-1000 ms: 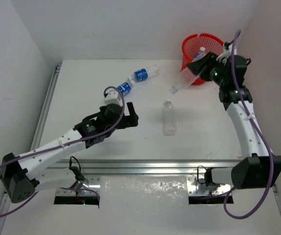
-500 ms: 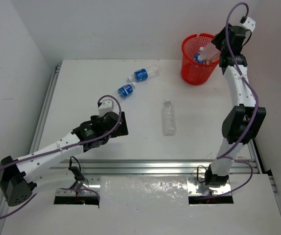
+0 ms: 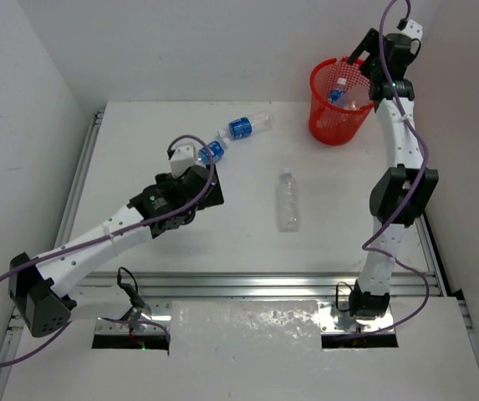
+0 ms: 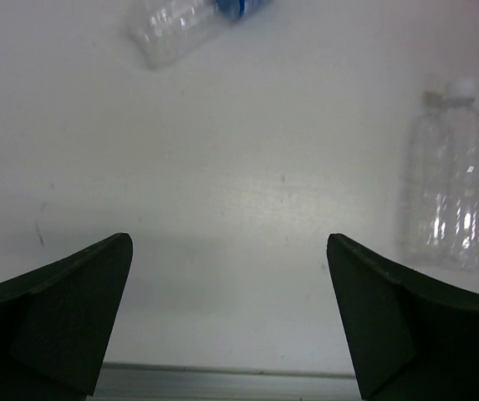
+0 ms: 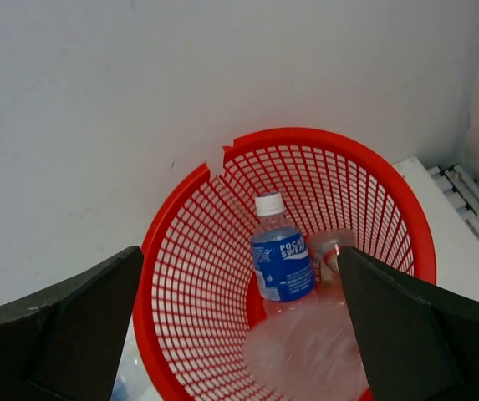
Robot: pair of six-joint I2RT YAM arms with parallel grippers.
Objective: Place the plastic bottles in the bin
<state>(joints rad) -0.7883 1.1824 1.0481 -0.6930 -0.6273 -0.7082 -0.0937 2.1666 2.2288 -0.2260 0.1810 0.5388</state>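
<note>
1. The bin (image 3: 324,125) stands upright at the far right corner of the table (image 3: 139,150), close to the back wall.
2. The right gripper (image 5: 239,255) hangs above the bin's mouth. Its jaws are spread wide with nothing between them (each finger sits at an outer edge of the wrist view).
3. Inside the bin, a capped blue bottle (image 5: 279,266) with a white cap leans nearly upright against the far mesh.
4. Just to its right lies a second clear bottle (image 5: 333,251). It shows a trace of red, but I cannot tell whether that is a label or the mesh behind it.
5. In front of both, low in the bin, is a blurred clear bottle (image 5: 306,355). It is too smeared to tell how it lies.
6. The left gripper (image 4: 226,251) hovers over the left middle of the table, jaws wide and empty.
7. Three bottles lie on the table, all on their sides.
8. The far blue bottle (image 3: 247,125) rests near the back edge, well to the left of the bin.
9. The near blue bottle (image 3: 214,151) lies just beyond the left wrist, partly covered by it in the top view.
10. The plain bottle (image 3: 287,200) lies mid-table between the two arms. Its white cap points away from the bases, and it is apart from both grippers.
</note>
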